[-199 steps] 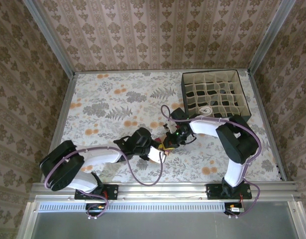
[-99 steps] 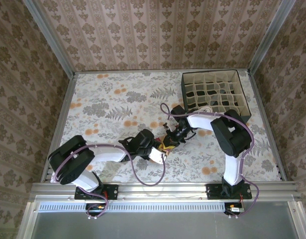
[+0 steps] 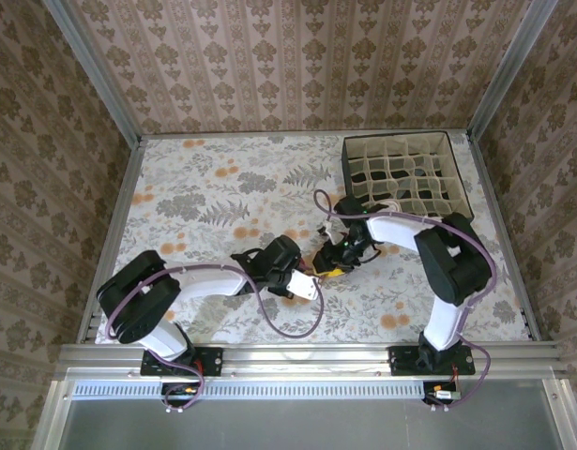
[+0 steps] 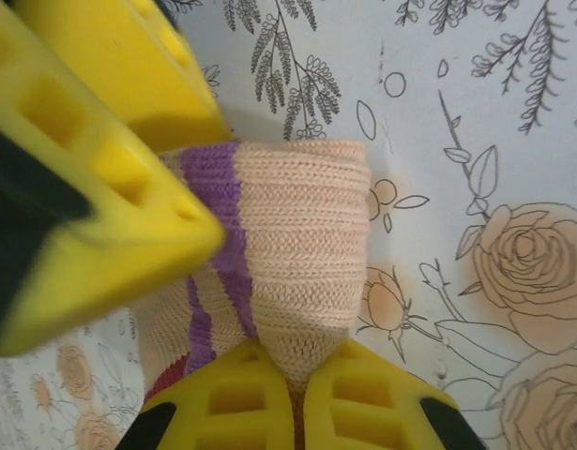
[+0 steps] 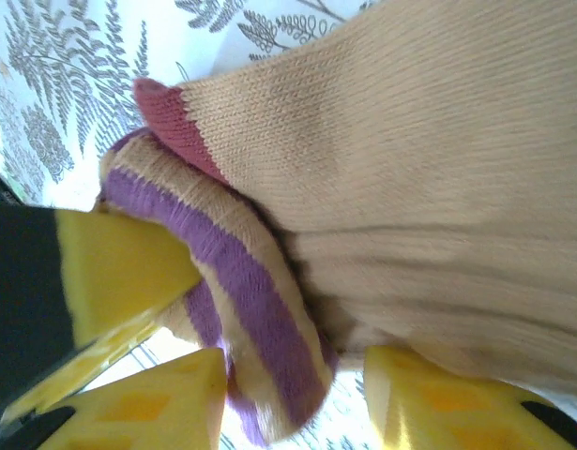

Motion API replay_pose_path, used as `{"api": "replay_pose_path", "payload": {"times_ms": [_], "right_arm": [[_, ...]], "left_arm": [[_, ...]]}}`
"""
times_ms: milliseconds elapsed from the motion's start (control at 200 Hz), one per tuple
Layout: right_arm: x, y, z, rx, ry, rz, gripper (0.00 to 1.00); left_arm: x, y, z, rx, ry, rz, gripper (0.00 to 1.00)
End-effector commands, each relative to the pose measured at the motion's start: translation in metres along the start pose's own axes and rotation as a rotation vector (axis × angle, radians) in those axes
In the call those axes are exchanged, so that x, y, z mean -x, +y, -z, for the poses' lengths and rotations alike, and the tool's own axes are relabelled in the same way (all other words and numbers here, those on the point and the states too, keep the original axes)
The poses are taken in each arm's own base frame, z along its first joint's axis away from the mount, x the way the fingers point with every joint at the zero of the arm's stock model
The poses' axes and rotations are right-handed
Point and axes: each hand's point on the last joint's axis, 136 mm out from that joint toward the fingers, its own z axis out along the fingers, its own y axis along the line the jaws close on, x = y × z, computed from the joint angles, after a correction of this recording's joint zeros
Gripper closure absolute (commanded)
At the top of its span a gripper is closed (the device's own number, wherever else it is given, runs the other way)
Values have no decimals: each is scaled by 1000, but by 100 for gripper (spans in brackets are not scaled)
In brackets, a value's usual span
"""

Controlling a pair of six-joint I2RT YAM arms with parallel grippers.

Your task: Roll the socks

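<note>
The left gripper was pressed together on a fold of the socks. Its yellow fingers met at the bottom centre of the left wrist view, with tan knit bunched between them. That pinch looked meant to anchor one end of the bundle, so the fabric could not unwind while the other arm worked on it.

The right gripper sat at the bottom of its own view with a finger on either side of the striped cuff. The cuff curled down into the gap between them. One pad touched the purple-banded knit. I could not tell whether the other pressed on it or only lay under the tan body above, but this gripper was opening, not clamped. Straddling the cuff this way probably served to pull or turn it over the rolled part.

From above, both grippers met nose to nose just below the centre of the frame, on the flowered table. The bundle lay between them, low against the cloth. The divided box stood apart in the upper right, so the roll was judged not yet finished or put away.
</note>
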Motion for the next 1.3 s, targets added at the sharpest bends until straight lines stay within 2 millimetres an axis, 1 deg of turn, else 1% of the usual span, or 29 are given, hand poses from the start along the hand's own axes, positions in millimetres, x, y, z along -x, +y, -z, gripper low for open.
{"api": "replay_pose_path", "payload": {"times_ms": [0,15,90,235,290,305,330,485,600,610,645,760,835,1115,1295], "right_arm": [[3,0,21,-49,-91,57,55],[7,2,23,-45,-120,77,55],[9,5,32,-54,-189,104,55],[4,9,42,-23,-323,122,57],[2,11,44,1,-370,126,58],[-1,9,42,2,-371,121,59],[-2,14,48,15,-407,139,59],[-17,14,54,33,-506,170,59],[-29,20,56,59,-560,222,56],[-30,20,56,60,-562,228,55],[-33,22,54,61,-568,250,53],[-40,29,45,61,-559,311,46],[-41,31,37,52,-538,327,44],[-32,36,9,51,-473,341,43],[-30,35,2,52,-449,345,43]], "left_arm": [[-18,-54,5,-255,75,101,100],[-17,-54,6,-267,73,109,100],[-12,-55,13,-332,55,148,100],[-2,-55,25,-453,25,249,100],[1,-50,27,-484,20,294,100],[2,-50,28,-495,18,309,100],[4,-49,29,-515,11,326,100],[14,-39,37,-619,-41,435,100],[24,-27,40,-681,-119,533,100],[27,-27,41,-692,-140,544,100],[30,-24,40,-701,-154,565,100],[27,-21,34,-712,-133,590,100],[27,-21,32,-726,-125,600,100],[29,-20,27,-754,-123,630,100],[30,-18,21,-767,-134,667,100]]}}
